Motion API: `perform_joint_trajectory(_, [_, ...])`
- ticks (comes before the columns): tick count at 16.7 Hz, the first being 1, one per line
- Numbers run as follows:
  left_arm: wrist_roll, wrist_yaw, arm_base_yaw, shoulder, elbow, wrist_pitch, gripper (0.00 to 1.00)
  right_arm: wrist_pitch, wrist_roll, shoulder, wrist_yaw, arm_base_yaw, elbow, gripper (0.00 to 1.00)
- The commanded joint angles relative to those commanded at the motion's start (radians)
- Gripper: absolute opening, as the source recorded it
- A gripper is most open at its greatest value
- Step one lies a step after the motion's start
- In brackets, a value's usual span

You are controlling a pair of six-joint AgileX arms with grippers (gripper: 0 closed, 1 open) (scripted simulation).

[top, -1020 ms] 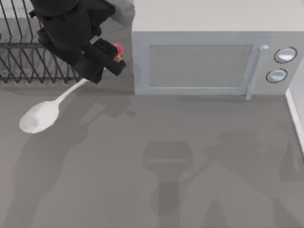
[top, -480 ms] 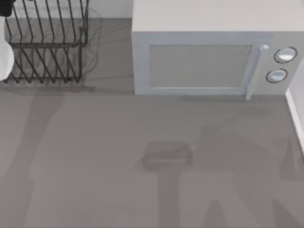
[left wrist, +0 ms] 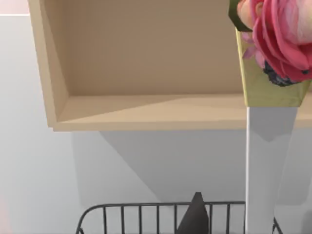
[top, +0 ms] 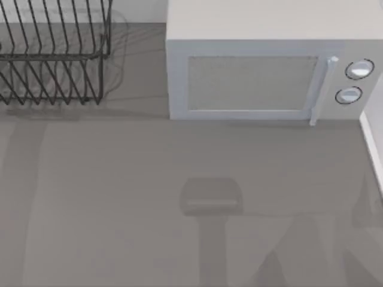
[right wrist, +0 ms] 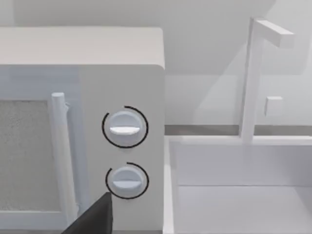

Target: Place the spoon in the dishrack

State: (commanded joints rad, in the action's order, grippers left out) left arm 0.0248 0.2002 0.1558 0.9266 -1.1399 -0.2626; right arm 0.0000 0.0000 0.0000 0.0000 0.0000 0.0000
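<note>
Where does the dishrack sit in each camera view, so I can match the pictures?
Top view: the dishrack is in the upper-left corner, left of the microwave.
Left wrist view: its top rail and upright wires show under a wooden shelf.
Right wrist view: this camera faces the microwave's knobs instead.
Shared landmark: the microwave, in the top and right wrist views.

Dishrack (top: 57, 60) sits at the table's far left corner: black wire, upright tines, horizontal rails, cut off by the frame's left and top edges. Microwave (top: 263, 72) stands just beside it to the right, a narrow gap between them, door shut, vertical handle (top: 320, 89) near its right side, two round dials (top: 354, 81) stacked right of the handle. Grey table (top: 119, 209) in front carries soft shadows. A pale raised edge (top: 372, 143) runs along the far right.
</note>
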Motion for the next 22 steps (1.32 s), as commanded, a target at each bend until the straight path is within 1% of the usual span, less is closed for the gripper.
perform_joint_trajectory(2, [-0.011,0.006,0.024,-0.034,0.025,0.035,0.00,0.000,0.000,0.000,0.000,0.000,0.000,1.00])
perform_joint_trajectory(7, [-0.009,0.005,0.021,-0.032,0.022,0.037,0.00,0.000,0.000,0.000,0.000,0.000,0.000,1.00])
perform_joint_trajectory(10, [-0.010,0.000,0.015,0.033,0.025,0.103,0.00,0.000,0.000,0.000,0.000,0.000,0.000,1.00])
perform_joint_trajectory(14, [-0.010,-0.021,-0.003,0.237,0.046,0.324,0.00,0.000,0.000,0.000,0.000,0.000,0.000,1.00])
perform_joint_trajectory(22, [-0.005,-0.073,-0.067,0.706,0.168,0.931,0.00,0.000,0.000,0.000,0.000,0.000,0.000,1.00])
